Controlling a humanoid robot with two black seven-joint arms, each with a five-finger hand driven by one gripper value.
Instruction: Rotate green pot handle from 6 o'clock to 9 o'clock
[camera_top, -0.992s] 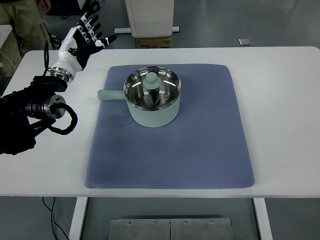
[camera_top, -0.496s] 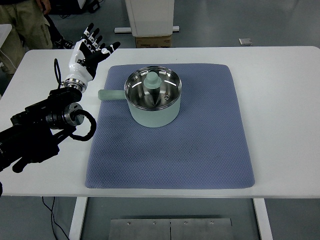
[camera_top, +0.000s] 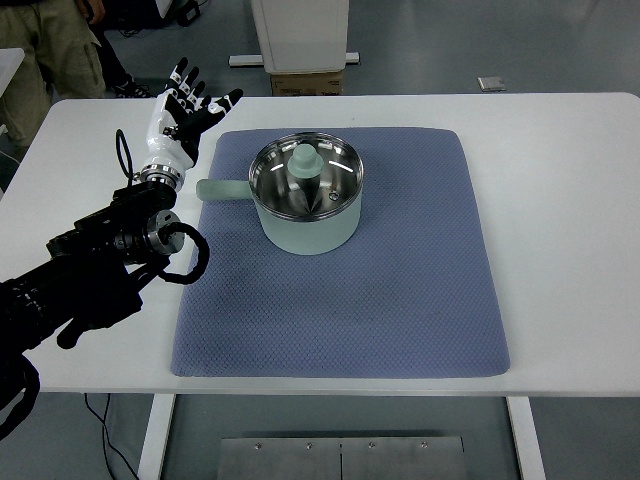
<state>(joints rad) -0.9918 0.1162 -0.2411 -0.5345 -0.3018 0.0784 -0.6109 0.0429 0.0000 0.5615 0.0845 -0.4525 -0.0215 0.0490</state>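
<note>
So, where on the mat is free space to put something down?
The blue mat is bare in front of the green pot and along its right side, up to the white table. It is crowded at the far-left corner, where the pot handle lies near the left hand.

Lab: white test table (camera_top: 560, 200), grey floor (camera_top: 480, 40) (person (camera_top: 45, 50) watching).

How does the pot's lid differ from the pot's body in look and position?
The lid is clear glass with a metal rim, while the pot body is opaque pale green. The lid carries a round knob standing upward, whereas the body carries a long handle pointing sideways toward the picture's left. The lid rests on top, and the body stands on the blue mat. They share one colour: knob, handle and body are the same pale green.
</note>
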